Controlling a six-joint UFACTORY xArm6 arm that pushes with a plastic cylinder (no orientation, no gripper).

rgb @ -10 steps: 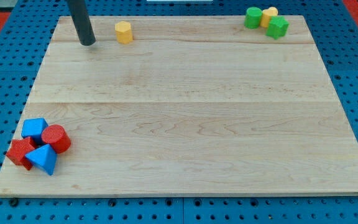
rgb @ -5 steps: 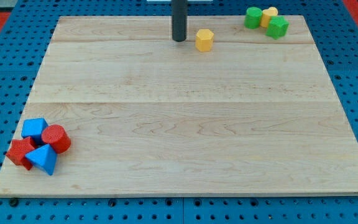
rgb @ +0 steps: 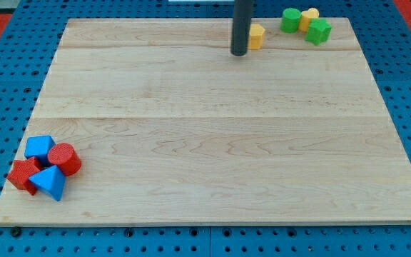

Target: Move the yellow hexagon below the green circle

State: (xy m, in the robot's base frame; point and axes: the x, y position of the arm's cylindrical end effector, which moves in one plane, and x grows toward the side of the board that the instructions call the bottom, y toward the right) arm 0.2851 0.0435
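The yellow hexagon (rgb: 257, 36) lies near the top edge of the wooden board (rgb: 212, 135), partly hidden behind my rod. My tip (rgb: 239, 53) rests on the board against the hexagon's left side, slightly below it. The green circle (rgb: 290, 20) sits at the top right, up and to the right of the hexagon, with a gap between them.
A second yellow block (rgb: 309, 17) and a green block (rgb: 319, 31) crowd the green circle at the top right. At the bottom left are a blue cube (rgb: 40, 148), a red cylinder (rgb: 63, 158), a red block (rgb: 22, 175) and a blue triangular block (rgb: 49, 183).
My tip has swept right along the top of the board, pushing the yellow hexagon from the top left toward the green circle.
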